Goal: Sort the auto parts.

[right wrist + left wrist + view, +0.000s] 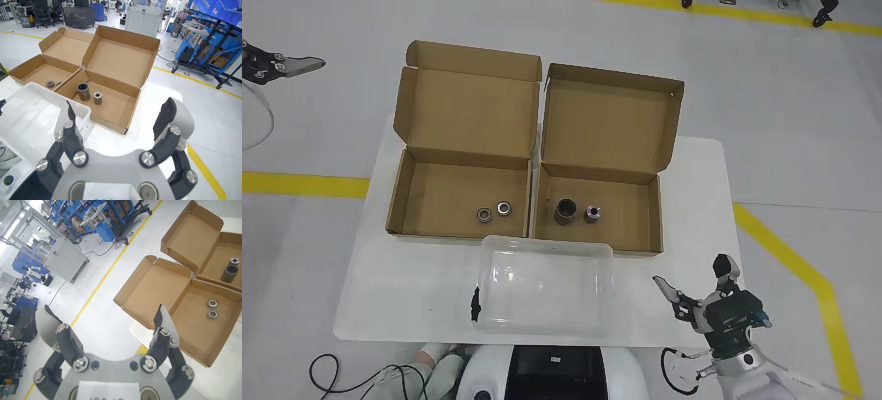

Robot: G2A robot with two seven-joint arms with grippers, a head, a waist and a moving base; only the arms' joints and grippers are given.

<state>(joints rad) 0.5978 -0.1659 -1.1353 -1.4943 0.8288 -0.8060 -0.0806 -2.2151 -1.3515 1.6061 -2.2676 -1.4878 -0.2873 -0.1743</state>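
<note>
Left box [432, 200] and right box [627, 215], both open cardboard, side by side on the far half of the white bench [697, 170], walls touching, lids folded up and back. In the left box, toward its near right part, two parts lying flat: left ring bearing [483, 213] and right ring bearing [504, 208], just beside each other, not quite touching. In the right box, toward its near left part, two parts standing upright: dark linear bearing [566, 211], the larger, and just to its right, not touching, a shorter steel bushing [592, 212] with a hole in its top face. In front of both boxes, straddling their shared wall, a clear plastic bin [542, 305], far rim just beside the boxes' front walls. At the bin's left rim, a small black piece [475, 303]; kind impossible to tell.

Right end effector [119, 103] released, fingers [166, 113] spread wide, hovering above the bench's near right corner, to the right of the bin and well apart from the parts. Left end effector [103, 308] likewise released, fingers wide apart, out over the pale floor [322, 130] beyond the bench's far left side, well apart from the left box. On that floor, a yellow line [302, 184] meeting the bench's left edge.
</note>
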